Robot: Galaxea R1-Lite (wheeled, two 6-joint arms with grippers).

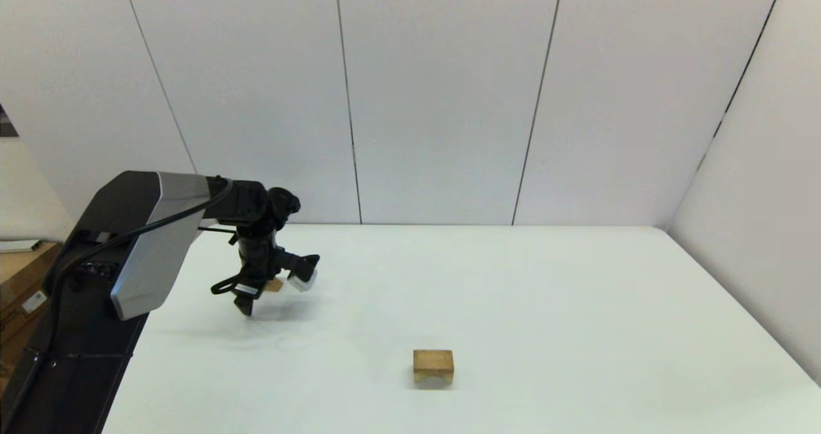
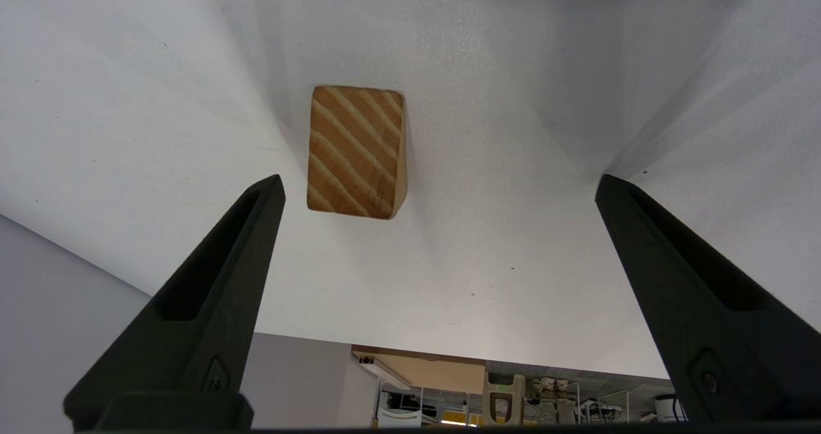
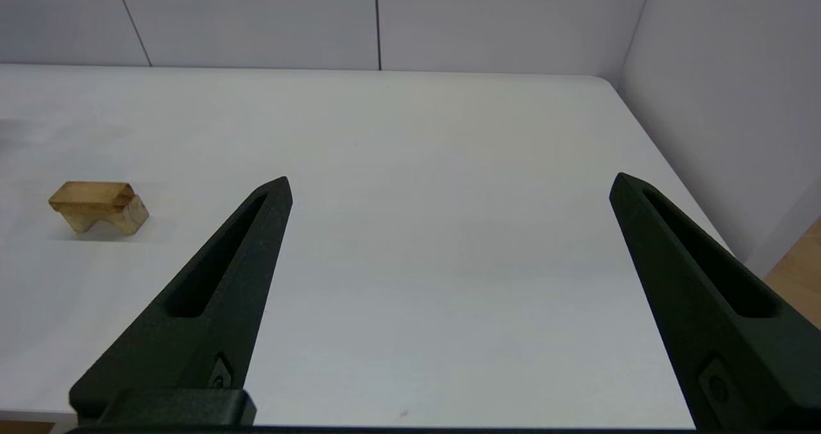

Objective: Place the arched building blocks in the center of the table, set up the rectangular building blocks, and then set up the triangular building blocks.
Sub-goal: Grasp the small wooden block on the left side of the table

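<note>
Arched block (image 1: 433,365) nearest camera, sitting near table (image 1: 545,306) middle, legs down, rectangular bar stacked on top, or so right wrist view looks. Left gripper (image 1: 247,306) way over at table's left side, fingers spread wide, pointing down by striped triangular wedge (image 2: 356,152), not touching. Right gripper (image 3: 449,184) spread too, empty, high over table's right part.

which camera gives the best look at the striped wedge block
The left wrist view: the wedge lies in plain sight on the table ahead of the open left gripper, grain clear. The head view shows only a sliver behind that gripper. The right wrist view misses it.
</note>
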